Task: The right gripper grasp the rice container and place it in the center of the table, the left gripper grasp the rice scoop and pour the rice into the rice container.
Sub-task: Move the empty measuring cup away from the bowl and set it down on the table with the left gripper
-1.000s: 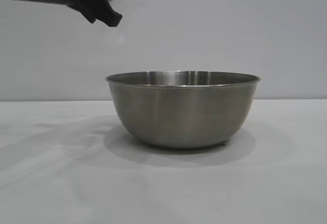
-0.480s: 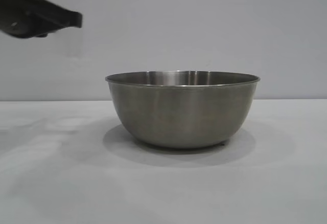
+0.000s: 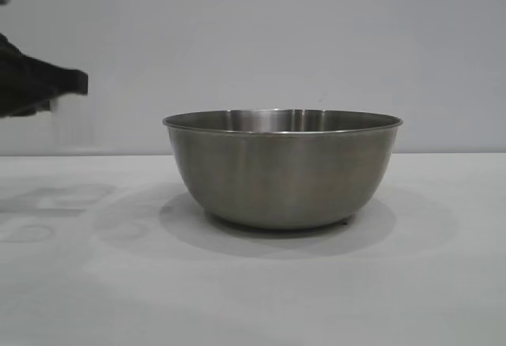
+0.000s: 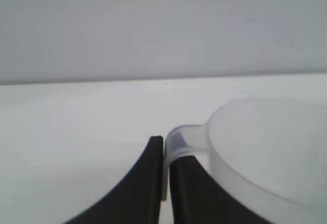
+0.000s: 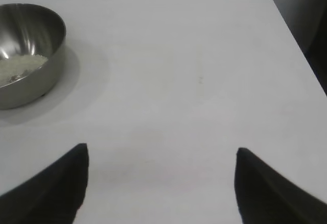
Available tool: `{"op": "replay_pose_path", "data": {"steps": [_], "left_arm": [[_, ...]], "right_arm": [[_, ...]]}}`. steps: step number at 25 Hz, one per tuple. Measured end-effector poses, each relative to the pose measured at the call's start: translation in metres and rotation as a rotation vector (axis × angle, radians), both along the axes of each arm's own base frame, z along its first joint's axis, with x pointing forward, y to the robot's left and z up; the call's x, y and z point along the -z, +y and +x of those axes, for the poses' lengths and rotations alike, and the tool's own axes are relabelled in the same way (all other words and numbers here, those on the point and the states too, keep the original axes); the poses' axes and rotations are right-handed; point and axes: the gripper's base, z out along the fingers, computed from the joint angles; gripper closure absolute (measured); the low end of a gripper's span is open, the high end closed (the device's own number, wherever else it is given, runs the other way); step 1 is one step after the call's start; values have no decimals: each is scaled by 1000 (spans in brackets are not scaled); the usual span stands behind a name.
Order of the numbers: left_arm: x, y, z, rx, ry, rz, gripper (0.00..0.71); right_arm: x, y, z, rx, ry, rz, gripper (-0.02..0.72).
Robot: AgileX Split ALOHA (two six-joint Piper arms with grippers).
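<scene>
Rice container [image 3: 282, 168] stands upright on the white counter [image 3: 253, 291], mid-frame in the exterior view: large round stainless-steel bowl, brushed grey sides, thin rolled rim, soft shadow pooled around its base. Right wrist view shows the rice [image 5: 18, 68] inside it, a pale off-white layer on the bowl floor. Right gripper [image 5: 161, 183] hovers over bare counter well apart from the bowl, its fingers [image 5: 51, 193] spread wide with nothing between them. Farther back, at the left edge of the exterior view, the left gripper [image 3: 67, 85] hangs above the counter, off to the bowl's side. Its fingers [image 4: 143, 188] are pinched shut on the loop handle of the rice scoop [image 4: 265, 152], a small translucent plastic cup held clear of the counter; no grains visible in the part of it seen.
</scene>
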Motion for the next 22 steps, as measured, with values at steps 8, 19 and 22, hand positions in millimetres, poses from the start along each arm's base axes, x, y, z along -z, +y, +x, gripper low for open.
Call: {"op": "replay_pose_path", "data": {"steps": [8,19,22], "left_arm": [[27,-3,5,9,64,2,710],[30,-4,7,14,66,3,610],[30,-4,7,16,66,4,465]], "right_arm": [[0,0,0,0,0,0,198],[0,0,0,0,0,0,198],[0,0,0,0,0,0,198]]}}
